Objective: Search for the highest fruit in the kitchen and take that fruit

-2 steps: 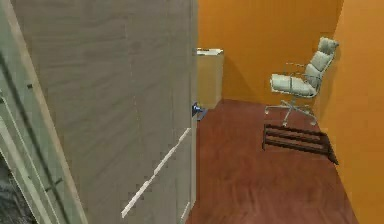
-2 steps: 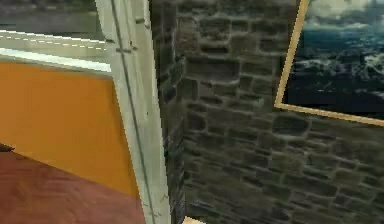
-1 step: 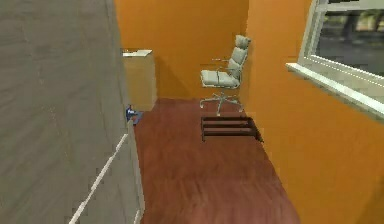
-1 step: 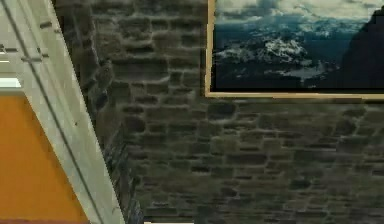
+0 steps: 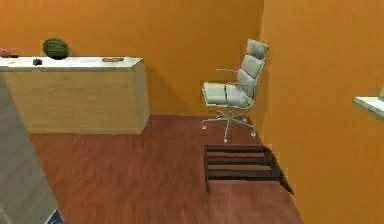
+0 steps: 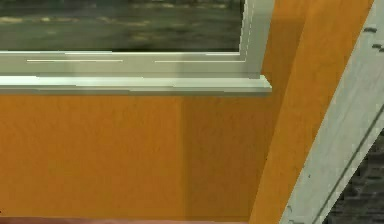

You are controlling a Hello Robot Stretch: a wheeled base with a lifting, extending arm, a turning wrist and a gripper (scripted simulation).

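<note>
Finding 1, task item. One dark green watermelon (image 5: 56, 48) sits on the white top of a counter (image 5: 85, 100) at about 10 o'clock in the forward view, close to the view's left edge and against the orange back wall (image 5: 190, 50). The state of the gripper cannot be told, nor can its position relative to the watermelon.

Finding 2, other items on the counter, three in all. One small red object (image 5: 5, 53) lies at the far left edge, at 9 o'clock from the watermelon. One small dark object (image 5: 38, 61) lies just beside the fruit. One flat brownish object (image 5: 112, 60) lies near the right end. All three are too small to identify.

Finding 3, room for moving. A grey panel (image 5: 20, 170) stands at 8 o'clock. The reddish wood floor (image 5: 130, 170) is open from the counter's front to the near edge. One low dark frame (image 5: 243, 168) lies on the floor at 5 o'clock. Behind it, at 2 o'clock, one white office chair (image 5: 238, 85) stands in the corner. One white ledge (image 5: 370, 105) juts in at 3 o'clock.

Finding 4, arm side view. One window (image 6: 120, 25) with a white sill (image 6: 135, 85) runs from 9 to 1 o'clock, with orange wall (image 6: 130, 150) below. A pale frame (image 6: 345, 130) is at 4 o'clock.
</note>
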